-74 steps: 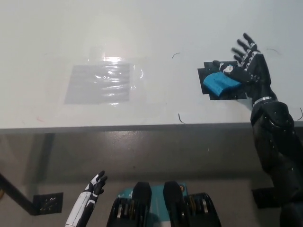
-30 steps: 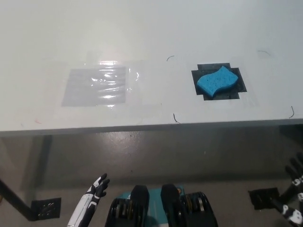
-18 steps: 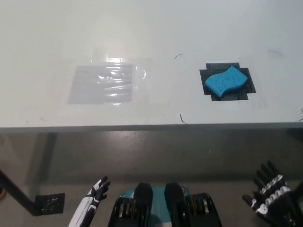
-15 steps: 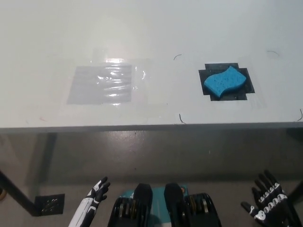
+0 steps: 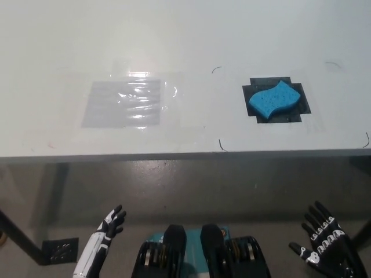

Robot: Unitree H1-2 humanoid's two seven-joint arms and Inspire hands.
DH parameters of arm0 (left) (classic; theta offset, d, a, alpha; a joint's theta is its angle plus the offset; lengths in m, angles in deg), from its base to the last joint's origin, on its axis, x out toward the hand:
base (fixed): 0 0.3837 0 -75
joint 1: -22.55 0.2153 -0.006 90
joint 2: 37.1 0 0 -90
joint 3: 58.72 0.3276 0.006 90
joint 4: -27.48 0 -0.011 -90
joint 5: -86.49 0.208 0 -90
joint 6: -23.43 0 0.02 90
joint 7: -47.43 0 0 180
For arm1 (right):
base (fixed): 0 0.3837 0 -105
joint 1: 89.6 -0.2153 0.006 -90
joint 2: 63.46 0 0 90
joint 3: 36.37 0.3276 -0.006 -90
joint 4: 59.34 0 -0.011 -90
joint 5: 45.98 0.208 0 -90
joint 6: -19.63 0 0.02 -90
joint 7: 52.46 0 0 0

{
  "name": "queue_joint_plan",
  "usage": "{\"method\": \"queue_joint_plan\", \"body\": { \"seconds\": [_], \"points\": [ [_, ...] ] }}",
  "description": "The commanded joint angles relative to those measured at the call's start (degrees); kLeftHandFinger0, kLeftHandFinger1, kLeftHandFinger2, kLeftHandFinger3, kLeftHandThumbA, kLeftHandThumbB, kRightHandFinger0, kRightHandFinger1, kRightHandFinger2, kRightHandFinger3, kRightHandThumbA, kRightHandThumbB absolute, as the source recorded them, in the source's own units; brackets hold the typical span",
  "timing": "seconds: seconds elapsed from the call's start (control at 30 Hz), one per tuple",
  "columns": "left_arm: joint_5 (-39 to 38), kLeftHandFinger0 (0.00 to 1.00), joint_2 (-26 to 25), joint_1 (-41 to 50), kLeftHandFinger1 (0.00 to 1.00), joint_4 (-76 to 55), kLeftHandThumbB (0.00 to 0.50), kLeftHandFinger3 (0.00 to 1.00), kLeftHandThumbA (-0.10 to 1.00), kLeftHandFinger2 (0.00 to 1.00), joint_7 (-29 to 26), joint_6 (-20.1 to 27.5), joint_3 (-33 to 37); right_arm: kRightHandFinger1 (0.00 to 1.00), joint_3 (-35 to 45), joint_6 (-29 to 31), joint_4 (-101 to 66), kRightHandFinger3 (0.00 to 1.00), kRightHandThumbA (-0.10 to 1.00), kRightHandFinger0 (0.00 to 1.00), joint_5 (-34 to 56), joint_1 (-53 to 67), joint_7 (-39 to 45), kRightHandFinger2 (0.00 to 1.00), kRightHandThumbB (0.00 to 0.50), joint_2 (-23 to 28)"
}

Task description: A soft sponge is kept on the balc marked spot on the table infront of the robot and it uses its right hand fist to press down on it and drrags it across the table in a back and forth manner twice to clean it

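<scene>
Right hand (image 5: 326,250) lowered, sponge (image 5: 275,99) far above.

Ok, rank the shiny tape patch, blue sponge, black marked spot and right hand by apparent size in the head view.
1. Shiny tape patch
2. Black marked spot
3. Blue sponge; the right hand looks larger than it but is nearer the camera and cut off by the frame edge, so unranked.

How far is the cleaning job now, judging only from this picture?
The blue sponge lies on the black marked spot on the table, untouched. Nothing is in hand: the right hand and left hand hang open below the table edge. Whether any wiping passes are done cannot be told.
</scene>
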Motion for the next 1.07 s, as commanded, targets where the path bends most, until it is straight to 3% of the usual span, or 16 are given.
{"method": "queue_joint_plan", "body": {
  "seconds": [0.0,0.1,0.37,0.47,0.6,0.7,1.03],
  "points": [
    [-0.85,1.0,-0.29,-1.0,1.0,-2.28,0.138,1.0,1.0,1.0,-0.41,0.57,-0.59,1.0,0.16,0.85,-0.77,1.0,1.0,1.0,-2.68,-1.13,1.14,1.0,0.183,1.11],
    [-1.13,1.0,-0.45,-1.0,1.0,-2.61,0.161,1.0,1.0,1.0,0.03,0.12,-0.55,1.0,0.0,0.78,-1.34,1.0,1.0,1.0,-3.76,-0.87,0.99,1.0,0.167,1.2],
    [-0.96,1.0,-0.35,-1.62,1.0,-2.72,0.158,1.0,1.0,1.0,-0.05,-0.91,-0.54,1.0,0.23,1.37,-1.25,1.0,1.0,1.0,-4.68,-1.36,1.53,1.0,0.155,1.16],
    [-0.76,1.0,-0.43,-1.63,1.0,-2.33,0.151,1.0,1.0,1.0,-0.19,-0.14,-0.55,1.0,0.29,1.16,-1.17,1.0,1.0,1.0,-4.54,-1.48,1.72,1.0,0.157,1.05],
    [-0.9,1.0,-0.3,-1.35,1.0,-2.51,0.182,1.0,1.0,1.0,-0.17,-0.93,-0.6,1.0,0.29,1.37,-1.13,1.0,1.0,1.0,-4.86,-1.37,1.67,1.0,0.163,0.91],
    [-0.01,1.0,-0.43,-1.3,1.0,-2.29,0.164,1.0,1.0,1.0,-0.55,-0.27,-0.47,1.0,0.34,1.5,-0.9,1.0,1.0,1.0,-4.9,-1.43,1.86,1.0,0.165,0.9],
    [0.52,1.0,-0.76,-1.06,1.0,-1.9,0.206,1.0,1.0,1.0,-0.51,-1.07,-0.43,1.0,-0.13,1.99,-0.49,1.0,1.0,1.0,-6.37,-1.6,1.86,1.0,0.174,0.95]
  ]
}}
